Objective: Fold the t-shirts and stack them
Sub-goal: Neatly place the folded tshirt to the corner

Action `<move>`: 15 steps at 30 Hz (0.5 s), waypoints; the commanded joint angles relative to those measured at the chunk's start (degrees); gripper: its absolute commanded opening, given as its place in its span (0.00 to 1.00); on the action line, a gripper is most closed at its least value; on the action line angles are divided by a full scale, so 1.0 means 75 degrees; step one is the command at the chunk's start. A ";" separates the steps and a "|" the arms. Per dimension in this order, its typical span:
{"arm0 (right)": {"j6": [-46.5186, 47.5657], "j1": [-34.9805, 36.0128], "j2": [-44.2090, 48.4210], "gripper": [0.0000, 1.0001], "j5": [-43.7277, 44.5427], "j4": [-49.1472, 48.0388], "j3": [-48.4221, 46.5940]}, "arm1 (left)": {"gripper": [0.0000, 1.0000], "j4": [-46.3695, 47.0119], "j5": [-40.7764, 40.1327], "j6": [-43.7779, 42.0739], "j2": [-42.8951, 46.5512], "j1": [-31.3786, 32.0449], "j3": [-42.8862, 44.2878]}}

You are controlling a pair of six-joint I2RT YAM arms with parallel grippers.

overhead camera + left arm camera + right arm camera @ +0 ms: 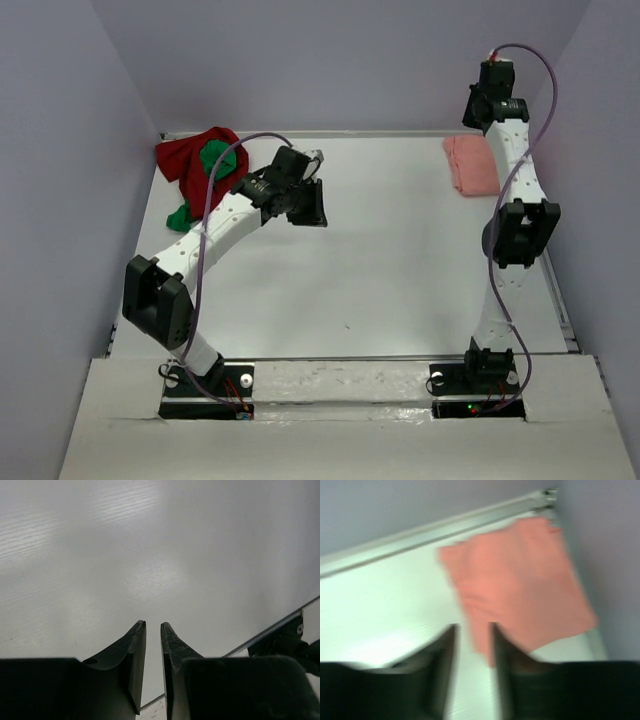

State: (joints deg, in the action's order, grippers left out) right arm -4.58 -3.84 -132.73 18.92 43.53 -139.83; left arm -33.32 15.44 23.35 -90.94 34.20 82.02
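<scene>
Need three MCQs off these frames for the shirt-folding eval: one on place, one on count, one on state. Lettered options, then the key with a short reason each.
1. Where on the white table does the folded salmon-pink cloth t-shirt lie?
A. at the centre
B. in the far right corner
C. at the near edge, on the left

2. How many t-shirts make up the crumpled heap in the far left corner?
A. one
B. three
C. two

3. What is the left tool holding?
A. nothing
B. a shirt from the heap
C. the salmon-pink shirt

Key:
1 B: it lies at the table's far edge, at the right end.
2 C: a dark red cloth t-shirt with a bright green cloth t-shirt bunched into it.
3 A: its fingers stand slightly apart over bare table, with nothing between them.
</scene>
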 commanded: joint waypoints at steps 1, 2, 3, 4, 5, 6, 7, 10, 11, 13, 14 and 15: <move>-0.1533 0.0837 0.1977 0.00 -0.2135 0.0432 0.1342 | 0.27 0.0083 -0.1577 0.0448 0.0159 0.0023 0.0443; -0.1488 0.0921 0.2168 0.00 -0.1962 0.0175 0.2217 | 0.27 0.0107 -0.1625 0.0553 0.0218 -0.0001 0.0374; -0.1499 0.0922 0.2251 0.00 -0.1809 0.0173 0.2470 | 0.27 0.0200 -0.1556 0.0600 0.0288 -0.0024 0.0315; -0.1406 0.0922 0.2321 0.00 -0.1761 0.0173 0.2646 | 0.27 0.0282 -0.1509 0.0636 0.0498 -0.0024 0.0233; -0.1243 0.0922 0.2322 0.00 -0.1714 0.0231 0.2891 | 0.27 0.0387 -0.1427 0.0683 0.0593 -0.0036 0.0139; -0.1125 0.0922 0.2345 0.00 -0.1354 0.0255 0.2998 | 0.26 0.0493 -0.1310 0.0741 0.0686 -0.0036 -0.0001; -0.1019 0.0922 0.2368 0.00 -0.1060 0.0232 0.3115 | 0.26 0.0540 -0.1297 0.0765 0.0896 -0.0024 -0.0095; -0.0609 0.0922 0.2381 0.00 -0.0858 0.0021 0.3246 | 0.15 0.0634 -0.1145 0.0835 0.1190 -0.0048 -0.0400; -0.0608 0.0922 0.2276 0.00 -0.1032 0.0032 0.3130 | 0.04 0.0646 -0.1122 0.0824 0.1249 -0.0048 -0.0459; -0.0784 0.0922 0.2263 0.00 -0.1512 0.0114 0.2824 | 0.00 0.0599 -0.1156 0.0730 0.1332 -0.0048 -0.0448; -0.0877 0.0922 0.2310 0.00 -0.1781 -0.0037 0.2858 | 0.00 0.0529 -0.1249 0.0707 0.1343 -0.0071 -0.0413; -0.0947 0.1014 0.2484 0.00 -0.1807 -0.0212 0.2963 | 0.00 0.0424 -0.1448 0.0695 0.1355 -0.0083 -0.0343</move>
State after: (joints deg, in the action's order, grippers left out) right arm -10.96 2.98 -117.60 9.06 44.71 -116.14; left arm -30.85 6.94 28.82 -83.37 34.02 79.11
